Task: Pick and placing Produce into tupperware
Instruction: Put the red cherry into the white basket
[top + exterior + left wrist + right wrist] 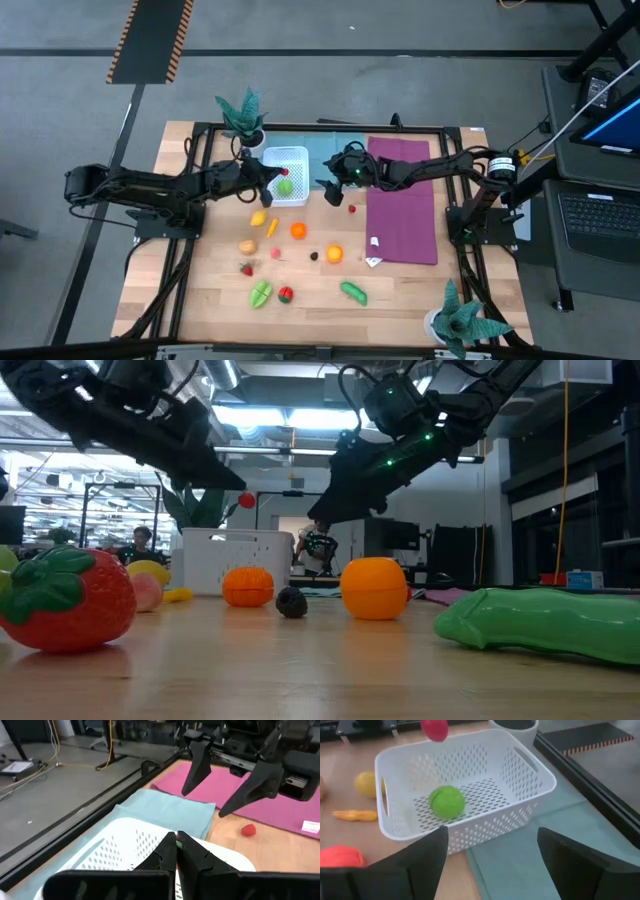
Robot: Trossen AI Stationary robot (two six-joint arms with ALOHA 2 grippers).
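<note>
The white basket (285, 172) sits on the table (300, 300) with a green ball (447, 802) lying inside it. The left hand (277, 176) hangs over the basket's left rim, clenched on a small red fruit (434, 729) held above the basket. The right hand (333, 190) hovers just right of the basket, its fingers (197, 762) spread apart and holding nothing. A red berry (352, 209) lies on the table right of the basket; the other fruit pieces lie on the table away from the basket.

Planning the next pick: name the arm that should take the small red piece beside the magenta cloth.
Right. The right gripper hovers open beside that red piece, while the left gripper is over the tupperware, shut on a red fruit.
</note>
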